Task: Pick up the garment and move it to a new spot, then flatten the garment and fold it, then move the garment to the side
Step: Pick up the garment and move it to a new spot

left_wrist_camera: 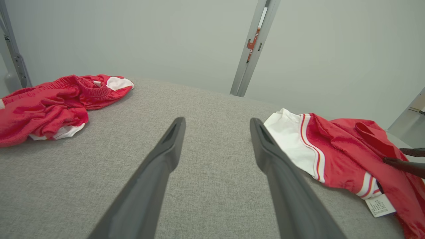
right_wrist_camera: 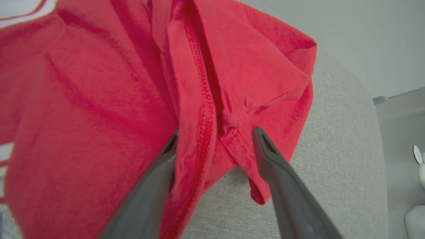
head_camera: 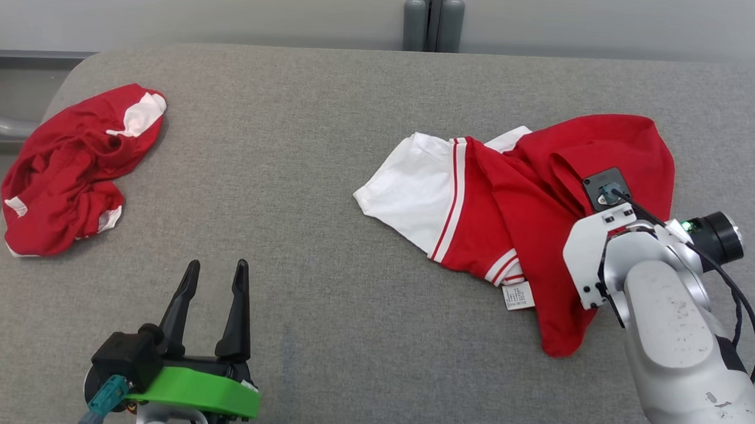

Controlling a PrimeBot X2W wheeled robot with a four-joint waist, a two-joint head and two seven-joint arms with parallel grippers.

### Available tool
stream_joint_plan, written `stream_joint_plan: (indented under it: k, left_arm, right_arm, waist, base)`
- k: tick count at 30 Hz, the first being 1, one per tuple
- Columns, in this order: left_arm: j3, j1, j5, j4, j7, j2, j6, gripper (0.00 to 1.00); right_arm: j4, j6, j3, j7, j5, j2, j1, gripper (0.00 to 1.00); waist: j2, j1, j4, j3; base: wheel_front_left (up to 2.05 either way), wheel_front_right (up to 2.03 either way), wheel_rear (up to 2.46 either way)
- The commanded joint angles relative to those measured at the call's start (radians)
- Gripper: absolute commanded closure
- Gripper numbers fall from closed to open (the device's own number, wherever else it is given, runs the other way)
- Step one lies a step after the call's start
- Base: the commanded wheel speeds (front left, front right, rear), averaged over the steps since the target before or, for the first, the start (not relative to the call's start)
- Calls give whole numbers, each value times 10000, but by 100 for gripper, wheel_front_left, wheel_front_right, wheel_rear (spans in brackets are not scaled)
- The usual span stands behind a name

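Your right tool (right_wrist_camera: 215, 132) rests against the red and white shirt (head_camera: 478, 203), which lies rumpled on the right side of the gray tabletop (head_camera: 331, 110). Its fingers are spread apart, with a stitched red fold near the shirt's edge between them. Your left tool (head_camera: 218, 266) hovers at the near left, fingers apart and holding nothing. A second red garment (head_camera: 71, 170) lies bunched at the far left.
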Motion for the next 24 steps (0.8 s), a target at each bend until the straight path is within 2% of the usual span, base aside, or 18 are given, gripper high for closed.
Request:
stream_joint_plan:
  k: [1,2,4,9,11,12,14,15,16,17,20,22,23,24]
  left_arm:
    - [31,-185,58,-33,5,24,-20,0]
    - [19,-201,56,-44,7,23,-20,0]
    - [-17,-230,73,-46,5,23,-20,0]
    - [-10,-253,95,-25,5,24,-21,0]
    - [14,-260,111,-14,7,24,-21,0]
    - [32,-261,116,-16,5,24,-21,0]
    - [56,-258,148,-19,5,24,-21,0]
    - [61,-257,164,-18,7,24,-21,0]
    - [53,-263,200,-13,5,24,-21,0]
    - [50,-273,211,-18,7,24,-21,0]
    - [12,-333,249,-26,7,24,-21,0]
    - [-14,-358,289,-24,7,24,-21,0]
    - [-24,-364,268,-18,7,24,-21,0]
    - [-28,-368,263,-9,6,24,-21,0]
  right_arm:
    - [-187,0,-218,-122,19,-2,210,14]
    - [-305,0,-363,-192,65,19,301,20]
    - [-629,0,-708,-361,134,57,463,0]
    - [-1234,1,-1621,-512,330,164,944,2]
    - [-1236,0,-1815,-509,501,200,1047,25]
    - [-1190,1,-1835,-513,565,209,1077,51]
    - [-1042,0,-1834,-602,843,249,1057,79]
    - [-967,0,-1854,-627,1000,266,1013,76]
    - [-877,0,-1833,-690,1041,264,937,61]
    - [-804,0,-1800,-740,1113,271,861,54]
    - [-516,1,-1819,-918,1266,298,686,51]
    - [-343,0,-1860,-973,1260,312,578,54]
    - [-271,0,-1876,-1004,1238,313,531,70]
    - [-195,1,-1904,-1053,1240,314,481,100]
  waist:
    - [0,0,-106,36]
    - [0,0,-142,45]
    - [0,0,-199,64]
    - [0,0,-329,76]
    - [0,0,-378,84]
    - [0,0,-404,88]
    - [0,0,-445,101]
    - [0,0,-456,108]
    - [0,0,-463,122]
    - [0,0,-465,137]
    - [0,0,-432,193]
    - [0,0,-384,233]
    - [0,0,-359,243]
    - [0,0,-328,256]
  base:
    - [0,0,0]
    - [0,0,0]
    - [0,0,0]
    - [0,0,0]
    - [0,0,0]
    - [0,0,0]
    - [0,0,0]
    - [0,0,0]
    - [0,0,0]
    - [0,0,0]
    - [0,0,0]
    - [0,0,0]
    - [0,0,0]
    - [0,0,0]
